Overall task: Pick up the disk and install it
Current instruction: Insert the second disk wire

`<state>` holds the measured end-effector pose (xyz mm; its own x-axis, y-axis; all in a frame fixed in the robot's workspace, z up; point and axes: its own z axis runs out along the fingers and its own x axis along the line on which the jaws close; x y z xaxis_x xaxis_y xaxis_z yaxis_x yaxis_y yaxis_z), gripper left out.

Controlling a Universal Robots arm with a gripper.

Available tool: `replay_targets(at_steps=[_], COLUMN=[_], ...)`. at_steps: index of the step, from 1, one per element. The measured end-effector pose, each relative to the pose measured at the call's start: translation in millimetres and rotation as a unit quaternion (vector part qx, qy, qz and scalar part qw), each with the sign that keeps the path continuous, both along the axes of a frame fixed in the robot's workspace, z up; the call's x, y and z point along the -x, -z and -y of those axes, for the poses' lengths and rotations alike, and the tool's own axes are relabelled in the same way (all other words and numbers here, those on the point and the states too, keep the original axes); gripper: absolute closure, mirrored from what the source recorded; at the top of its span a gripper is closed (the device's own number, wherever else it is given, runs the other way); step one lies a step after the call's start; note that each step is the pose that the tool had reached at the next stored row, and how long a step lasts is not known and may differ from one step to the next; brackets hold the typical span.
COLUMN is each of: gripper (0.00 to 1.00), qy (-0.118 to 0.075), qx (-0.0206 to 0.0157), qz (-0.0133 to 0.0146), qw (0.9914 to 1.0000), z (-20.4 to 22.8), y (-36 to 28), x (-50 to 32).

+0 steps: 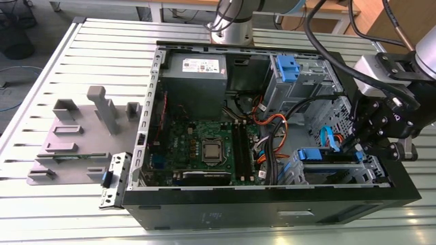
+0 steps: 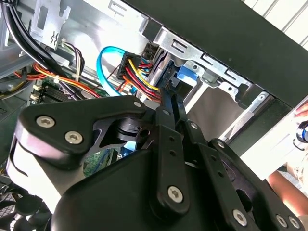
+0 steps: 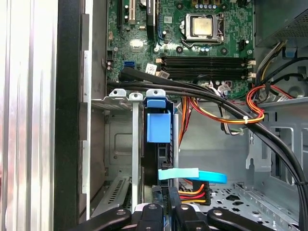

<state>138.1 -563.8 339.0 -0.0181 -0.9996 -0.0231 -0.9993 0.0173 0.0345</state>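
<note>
Gripper (image 2: 167,96) is closed, its fingers (image 3: 174,216) drawn together with the tips at the end of the disk (image 3: 158,130); whether they pinch anything there cannot be told. The disk stands on edge inside the cage (image 3: 118,103), at the cage's inner side, its blue carrier tab level with the cage's rim. It looks seated or very nearly so, so the step in hand appears to be the final push home. To do that well, the push should run straight along the cage's slot with no twist, since a tilted carrier would likely jam on the rails. Just beside the cage, a blue cable (image 3: 192,174) and a bundle of coloured wires (image 3: 192,195) lie close to the gripper, and any sideways drift could snag them. The case (image 1: 272,214) holding the cage lies open on the tabletop (image 1: 68,224)
</note>
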Motion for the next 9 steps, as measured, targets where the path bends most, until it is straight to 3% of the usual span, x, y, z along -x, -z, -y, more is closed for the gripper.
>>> replay_targets(at_steps=[9], gripper=[0.84], qy=[0.000], qx=[0.0001], qz=[0.0000], qw=[1.00000], z=[0.0], y=[1.6], x=[-0.1])
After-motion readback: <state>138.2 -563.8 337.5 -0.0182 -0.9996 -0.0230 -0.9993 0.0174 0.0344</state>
